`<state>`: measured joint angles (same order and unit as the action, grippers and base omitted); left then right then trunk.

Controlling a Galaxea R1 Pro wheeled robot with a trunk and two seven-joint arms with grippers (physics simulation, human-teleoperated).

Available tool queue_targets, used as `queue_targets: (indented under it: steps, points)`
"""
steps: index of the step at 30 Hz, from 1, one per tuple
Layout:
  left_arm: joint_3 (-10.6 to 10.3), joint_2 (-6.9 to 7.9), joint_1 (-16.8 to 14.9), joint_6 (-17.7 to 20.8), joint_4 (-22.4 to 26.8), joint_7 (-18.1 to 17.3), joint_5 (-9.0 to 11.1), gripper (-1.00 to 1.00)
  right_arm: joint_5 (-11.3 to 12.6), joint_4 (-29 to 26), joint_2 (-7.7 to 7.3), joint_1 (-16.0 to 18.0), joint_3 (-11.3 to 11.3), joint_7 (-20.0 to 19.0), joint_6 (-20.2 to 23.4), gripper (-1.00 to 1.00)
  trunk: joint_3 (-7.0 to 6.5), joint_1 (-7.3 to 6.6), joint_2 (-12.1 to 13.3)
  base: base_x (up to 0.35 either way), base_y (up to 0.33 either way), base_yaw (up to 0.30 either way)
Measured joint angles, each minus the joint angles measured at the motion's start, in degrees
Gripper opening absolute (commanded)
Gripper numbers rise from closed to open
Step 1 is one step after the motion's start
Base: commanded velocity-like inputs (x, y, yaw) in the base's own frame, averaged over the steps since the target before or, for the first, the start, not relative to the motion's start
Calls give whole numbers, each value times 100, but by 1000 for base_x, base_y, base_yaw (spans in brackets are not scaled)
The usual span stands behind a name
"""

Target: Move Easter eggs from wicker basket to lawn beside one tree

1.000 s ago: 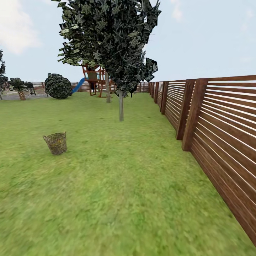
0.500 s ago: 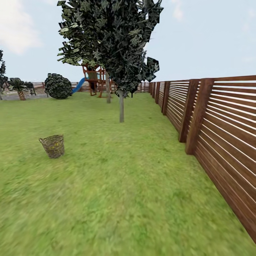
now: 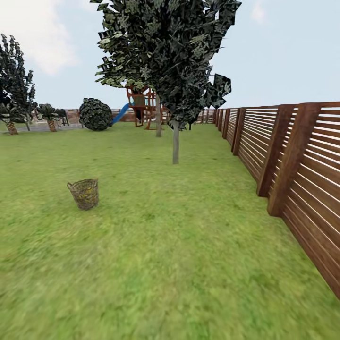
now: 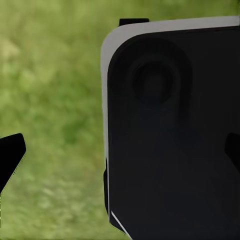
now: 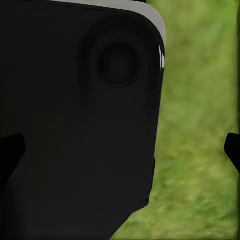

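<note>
Wicker basket (image 3: 84,193) on lawn (image 3: 156,264), tree (image 3: 175,141) beyond, fence (image 3: 302,170) rt.

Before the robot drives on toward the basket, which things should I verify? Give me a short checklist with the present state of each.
1. Wicker basket in sight, upright on the lawn: ok.
2. Grass between robot and basket free of obstacles: ok.
3. All three eggs inside the basket: cannot tell; only yellowish patches show through the weave.
4. A tree near the basket for placing: ok.
5. Fence away from the route, to the right: ok.
6. Grippers empty and open: ok.
</note>
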<state>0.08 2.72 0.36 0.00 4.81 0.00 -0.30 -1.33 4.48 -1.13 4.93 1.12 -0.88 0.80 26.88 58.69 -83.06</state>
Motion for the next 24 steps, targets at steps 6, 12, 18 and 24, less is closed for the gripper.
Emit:
queue_targets:
  steps: [6, 12, 18, 24]
  points:
    - [0, 0, 2, 0, 0, 0, -1, 100, -11, 0, 0, 0, 0, 0, 0, 100, 0, 0, 0, 330, 0, 5]
    - [0, 0, -1, 0, 0, 0, -2, 100, -10, 0, 0, 1, 0, 0, 0, 100, 0, 0, 0, 330, 0, 5]
    - [0, 0, -4, 0, 1, 0, -2, 100, -2, 0, 0, 1, 0, 7, -1, 100, 0, 0, 0, 330, 0, 198]
    - [0, 0, -2, 0, 0, 0, -2, 100, -4, 0, 0, 1, 0, 8, 0, 100, 0, 0, 0, 330, 0, 251]
